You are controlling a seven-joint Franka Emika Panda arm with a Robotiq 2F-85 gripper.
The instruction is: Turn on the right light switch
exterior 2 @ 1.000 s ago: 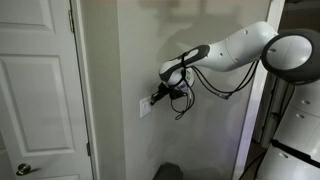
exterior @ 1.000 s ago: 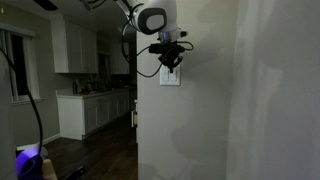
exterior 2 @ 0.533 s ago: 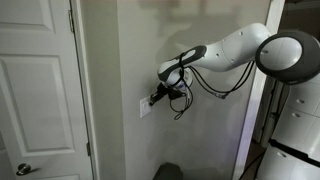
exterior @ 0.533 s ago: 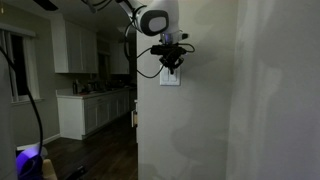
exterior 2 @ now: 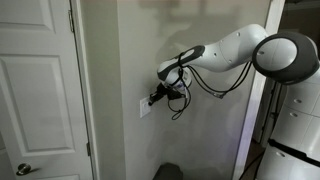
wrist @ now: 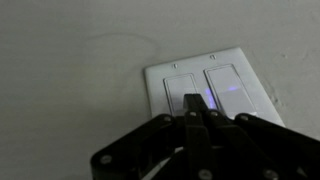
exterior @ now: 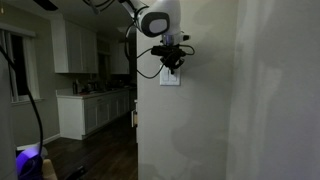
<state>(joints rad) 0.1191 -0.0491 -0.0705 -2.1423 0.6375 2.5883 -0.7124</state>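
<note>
A white double wall plate [wrist: 210, 95] holds two tall rocker paddles. The right light switch [wrist: 230, 88] is the right-hand paddle, with a faint purple glow on its left side. My gripper [wrist: 193, 101] is shut with nothing in it. Its joined fingertips lie over the right edge of the left paddle [wrist: 180, 90], just left of the gap between the paddles. I cannot tell whether they touch it. In both exterior views the gripper [exterior: 172, 63] [exterior 2: 156, 98] points at the plate [exterior: 170, 79] [exterior 2: 146, 108], hiding only its upper part.
A white panel door [exterior 2: 35, 90] stands left of the switch wall. The wall ends at a corner [exterior: 136, 120], and beyond it is a dim kitchen with white cabinets [exterior: 75, 45] and a counter [exterior: 95, 100]. The robot's white body [exterior 2: 295, 130] stands nearby.
The arm's elbow has shifted slightly; the gripper stays at the wall plate.
</note>
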